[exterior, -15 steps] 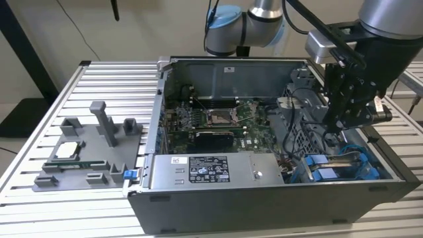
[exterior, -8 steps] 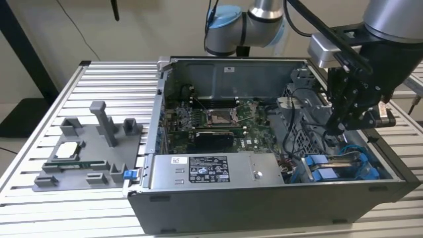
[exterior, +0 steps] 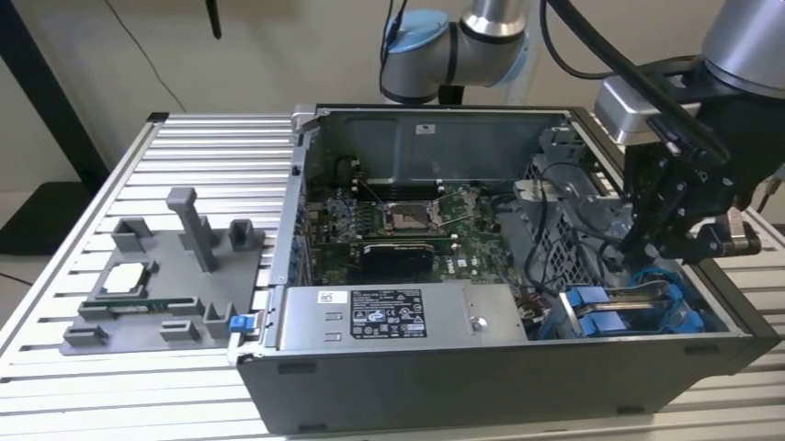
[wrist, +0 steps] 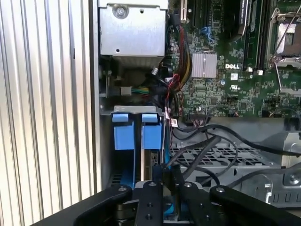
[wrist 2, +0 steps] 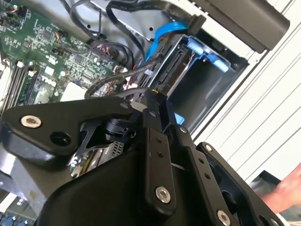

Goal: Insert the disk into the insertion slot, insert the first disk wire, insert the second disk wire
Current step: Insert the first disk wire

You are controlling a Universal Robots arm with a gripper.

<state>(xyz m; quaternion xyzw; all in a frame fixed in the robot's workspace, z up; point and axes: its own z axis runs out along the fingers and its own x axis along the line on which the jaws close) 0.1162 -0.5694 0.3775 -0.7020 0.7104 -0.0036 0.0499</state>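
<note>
Over the insertion slot, one gripper closed on one black wire, two blue tabs

blue-framed disk, upright in insertion slot

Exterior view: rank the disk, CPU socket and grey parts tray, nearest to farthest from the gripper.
From the gripper:
1. disk, just below it.
2. CPU socket, in the middle of the view.
3. grey parts tray, far off at the exterior view's left.
</note>
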